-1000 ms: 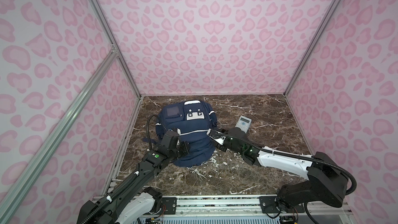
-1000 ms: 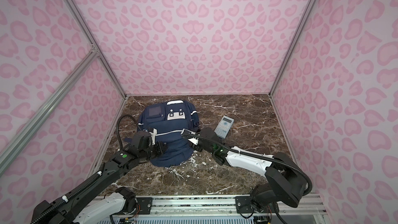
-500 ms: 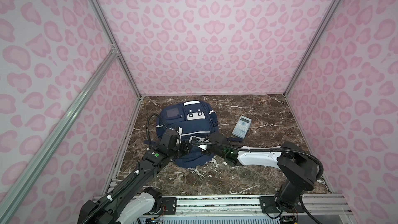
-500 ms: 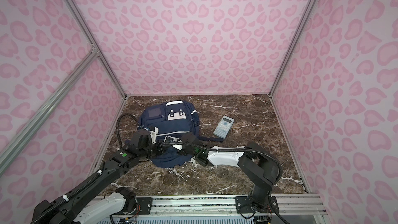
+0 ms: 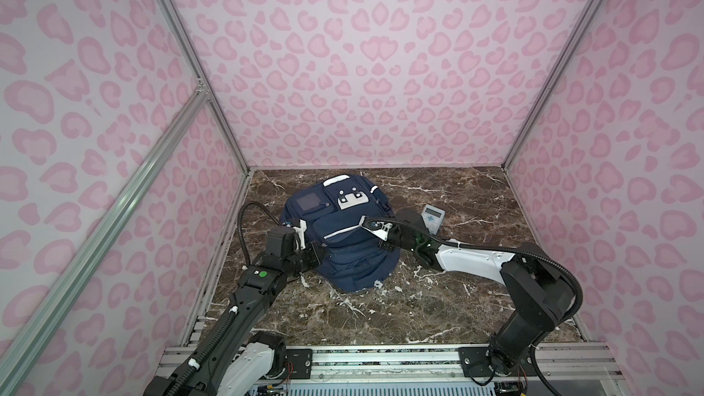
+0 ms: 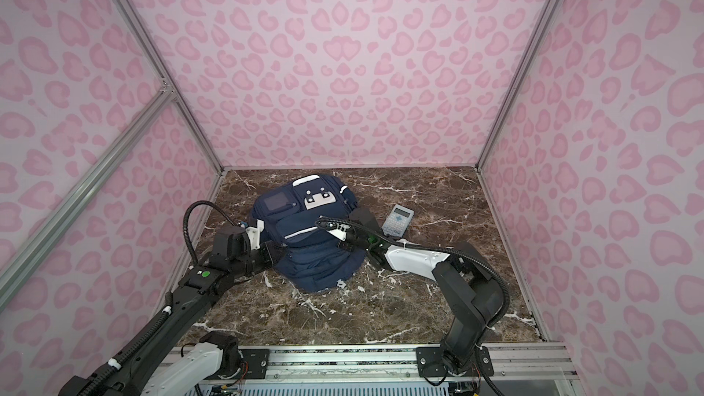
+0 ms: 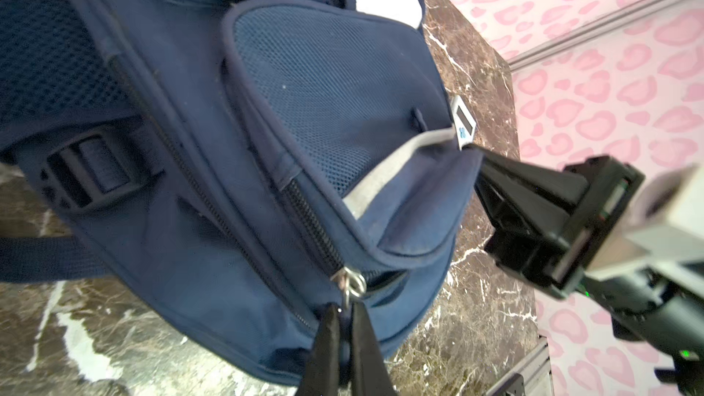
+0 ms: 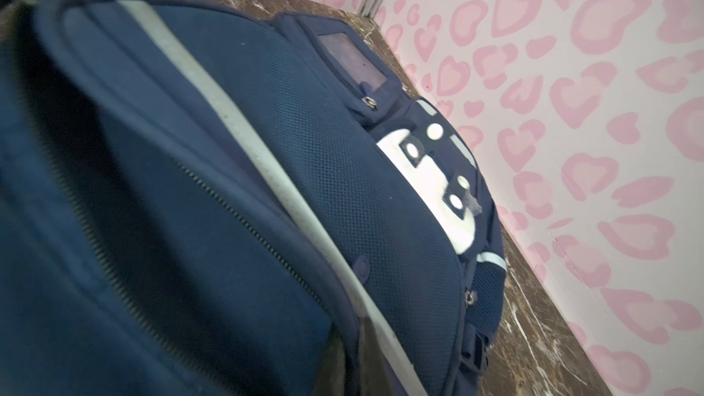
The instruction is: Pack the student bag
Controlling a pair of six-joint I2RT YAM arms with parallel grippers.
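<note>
The bag (image 5: 354,260) is a navy fabric backpack with mesh panels, thin pale stripes, a white patch (image 5: 352,200) with dark dots and a small window pocket (image 5: 308,203). It lies front up on the table (image 5: 438,299), left of the middle, patch end toward the back wall. Its front pocket (image 8: 171,241) is unzipped and gapes, the striped flap (image 5: 343,232) raised off the body; a buckled strap (image 7: 95,169) shows at its side.
</note>
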